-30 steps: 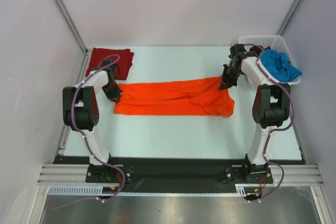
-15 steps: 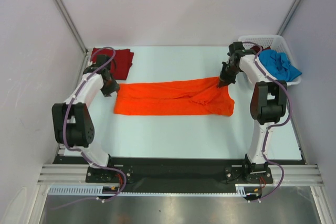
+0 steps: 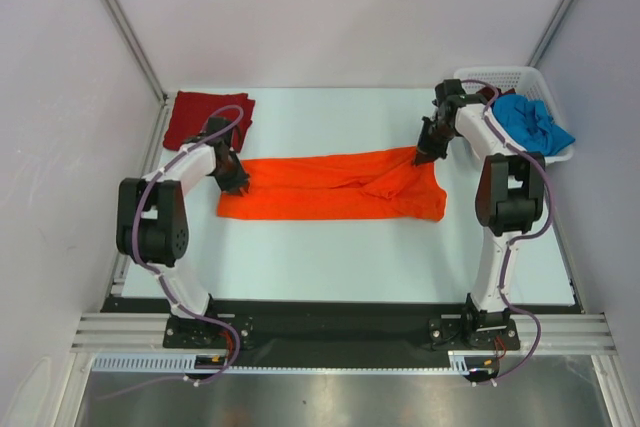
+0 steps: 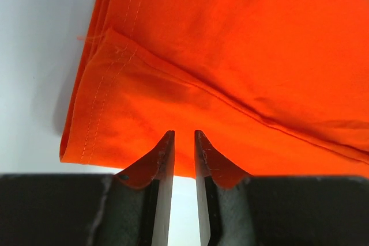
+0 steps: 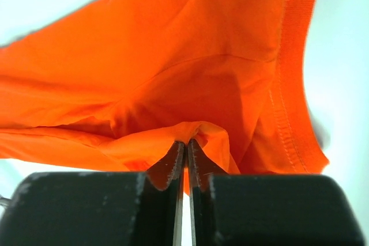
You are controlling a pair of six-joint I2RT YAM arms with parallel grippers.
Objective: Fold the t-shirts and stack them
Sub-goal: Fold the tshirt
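Observation:
The bright orange t-shirt (image 3: 330,187) lies stretched left to right across the table's middle. My right gripper (image 3: 424,153) is shut on a pinched fold of its far right corner (image 5: 199,133), held slightly raised. My left gripper (image 3: 233,179) is at the shirt's far left corner; its jaws stand a narrow gap apart with bare table between them and the hemmed edge (image 4: 115,102) just past the fingertips (image 4: 166,142). A dark red t-shirt (image 3: 208,117) lies folded at the back left. A blue t-shirt (image 3: 535,125) sits in the basket, with a bit of dark maroon cloth (image 3: 489,95) behind it.
The white lattice basket (image 3: 500,76) stands at the back right corner, close behind the right arm. Grey walls enclose the table on the left, back and right. Bare table lies in front of the orange shirt.
My left gripper pulled away to the left off the shirt's corner, then came back onto that corner. The right gripper kept its hold and barely moved.

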